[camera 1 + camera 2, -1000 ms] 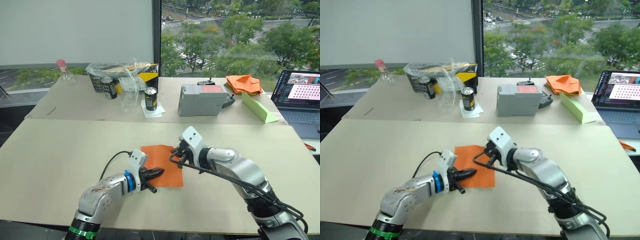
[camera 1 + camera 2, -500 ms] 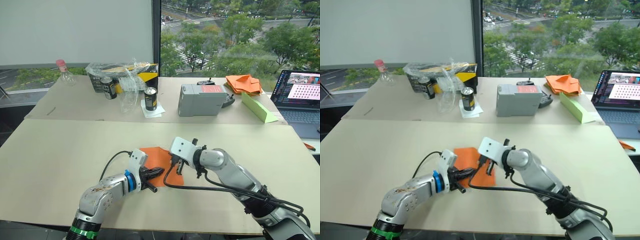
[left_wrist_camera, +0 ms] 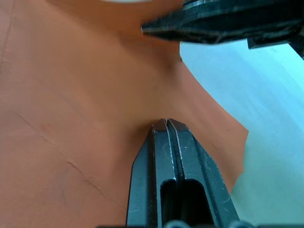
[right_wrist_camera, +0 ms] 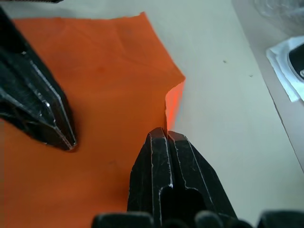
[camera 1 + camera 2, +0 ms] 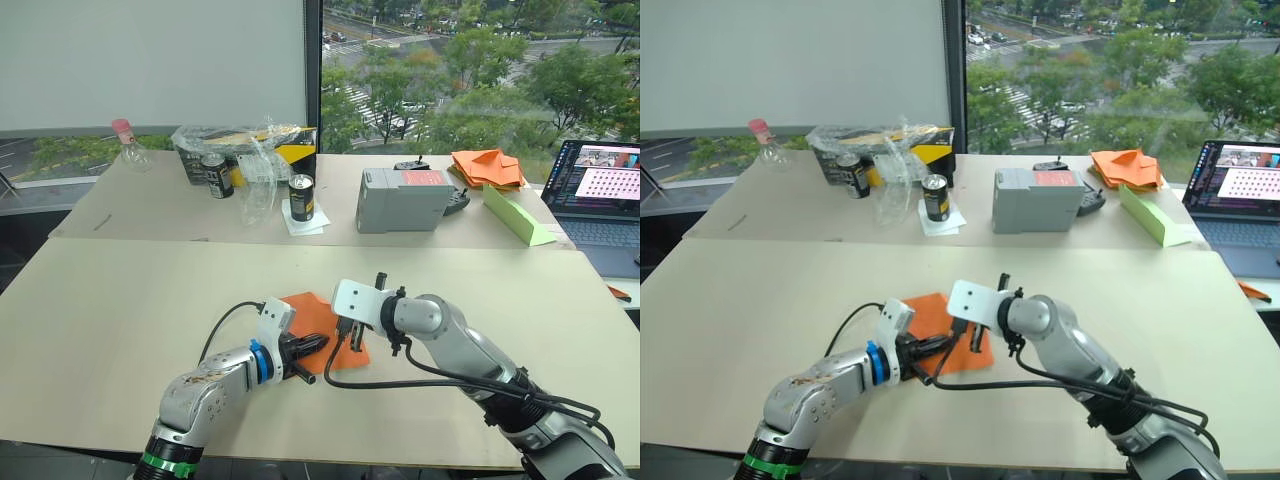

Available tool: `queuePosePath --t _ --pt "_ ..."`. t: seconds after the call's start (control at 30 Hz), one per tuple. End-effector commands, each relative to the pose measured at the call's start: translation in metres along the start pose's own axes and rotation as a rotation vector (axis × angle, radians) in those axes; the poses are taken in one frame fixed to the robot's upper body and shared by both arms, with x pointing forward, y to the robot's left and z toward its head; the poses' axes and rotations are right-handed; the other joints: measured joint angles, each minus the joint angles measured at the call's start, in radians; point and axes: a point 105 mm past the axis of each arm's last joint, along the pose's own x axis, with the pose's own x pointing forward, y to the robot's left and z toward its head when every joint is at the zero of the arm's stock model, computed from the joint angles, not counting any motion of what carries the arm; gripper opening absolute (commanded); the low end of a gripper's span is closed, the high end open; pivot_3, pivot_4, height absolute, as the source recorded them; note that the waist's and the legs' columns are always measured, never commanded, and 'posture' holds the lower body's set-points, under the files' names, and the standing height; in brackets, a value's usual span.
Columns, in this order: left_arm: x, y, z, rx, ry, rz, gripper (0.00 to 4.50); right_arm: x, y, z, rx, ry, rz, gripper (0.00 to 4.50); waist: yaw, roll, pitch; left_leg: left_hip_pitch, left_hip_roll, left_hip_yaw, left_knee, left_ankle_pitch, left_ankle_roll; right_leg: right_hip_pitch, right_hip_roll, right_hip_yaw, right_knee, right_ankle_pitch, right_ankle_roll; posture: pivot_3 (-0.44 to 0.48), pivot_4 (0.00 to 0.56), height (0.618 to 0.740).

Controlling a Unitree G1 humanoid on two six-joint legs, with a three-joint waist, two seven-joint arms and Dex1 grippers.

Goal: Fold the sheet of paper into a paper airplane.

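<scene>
The right claw (image 5: 345, 338), clamped on the sheet of paper (image 5: 318, 320), has swept its right edge leftward toward the left claw (image 5: 318, 345), whose tips press together on the sheet, starting the first fold.

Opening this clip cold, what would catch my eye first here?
The bright-orange sheet of paper on the near table, with both arms meeting over it: the left claw is shut and pressing on its surface, while the right claw is shut on its edge, which curls up beside the tips. After that, the far table's clutter draws the eye: a heap of orange paper pieces beside a light-green paper wedge, near the laptop.
</scene>
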Motion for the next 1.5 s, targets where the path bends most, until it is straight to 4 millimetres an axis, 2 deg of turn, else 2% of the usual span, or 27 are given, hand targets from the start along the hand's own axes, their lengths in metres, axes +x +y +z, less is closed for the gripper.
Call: queuePosePath --t 0.03,0.27,0.43,0.77,0.97,1.17,1.33,1.5 --pt "-0.001 0.004 0.0 0.002 -0.003 0.024 0.0 -0.001 -0.004 0.009 -0.071 -0.022 -0.002 0.05 0.0 0.0 0.0 0.0 0.0 0.0 0.0 0.0 0.0 0.0 0.0 0.0 0.0 0.0 0.0 0.0 0.15 0.74" --pt "-0.002 0.004 0.0 0.001 -0.005 0.025 0.0 0.003 0.003 0.002 -0.121 0.01 0.035 0.05 0.0 0.0 0.0 0.0 0.0 0.0 0.0 0.0 0.0 0.0 0.0 0.0 0.0 0.0 0.0 0.0 0.15 0.74" --pt "-0.002 0.005 0.0 0.0 -0.007 0.029 0.0 0.004 0.011 0.006 -0.12 -0.015 0.08 0.05 0.0 0.0 0.0 0.0 0.0 0.0 0.0 0.0 0.0 0.0 0.0 0.0 0.0 0.0 0.0 0.0 0.15 0.74" --pt "-0.005 0.006 0.003 -0.004 -0.019 0.038 0.0 0.013 0.009 0.005 -0.17 0.001 0.081 0.05 -0.003 0.0 0.0 0.0 0.0 0.0 0.0 0.0 0.0 0.0 0.0 0.0 0.0 0.0 0.0 0.0 0.15 0.74" --pt "-0.013 0.012 0.012 -0.011 -0.049 0.051 0.0 0.016 0.009 0.001 -0.182 0.009 0.079 0.05 -0.004 0.0 0.0 0.001 0.0 0.0 0.0 0.0 -0.001 0.0 0.0 0.0 0.0 0.0 0.0 0.0 0.15 0.74" --pt "-0.026 0.017 0.034 -0.027 -0.102 0.035 0.0 0.017 0.01 -0.001 -0.185 0.014 0.081 0.05 -0.002 0.0 0.0 0.001 0.0 0.0 0.0 0.0 -0.001 0.0 0.0 0.0 0.001 0.0 0.0 0.0 0.15 0.74" --pt "-0.02 0.019 0.06 -0.036 -0.173 0.038 0.0 0.019 0.009 -0.001 -0.185 0.016 0.073 0.05 -0.001 0.0 0.0 0.0 0.0 0.0 0.0 0.001 -0.001 0.0 0.0 0.0 0.0 0.0 0.0 0.0 0.15 0.74" --pt "-0.009 0.015 0.069 -0.026 -0.178 0.031 0.0 0.02 0.008 -0.001 -0.184 0.018 0.07 0.05 -0.005 0.0 0.0 0.0 0.0 0.0 0.0 0.001 -0.002 0.0 0.0 0.0 0.001 0.0 0.0 0.0 0.15 0.74"
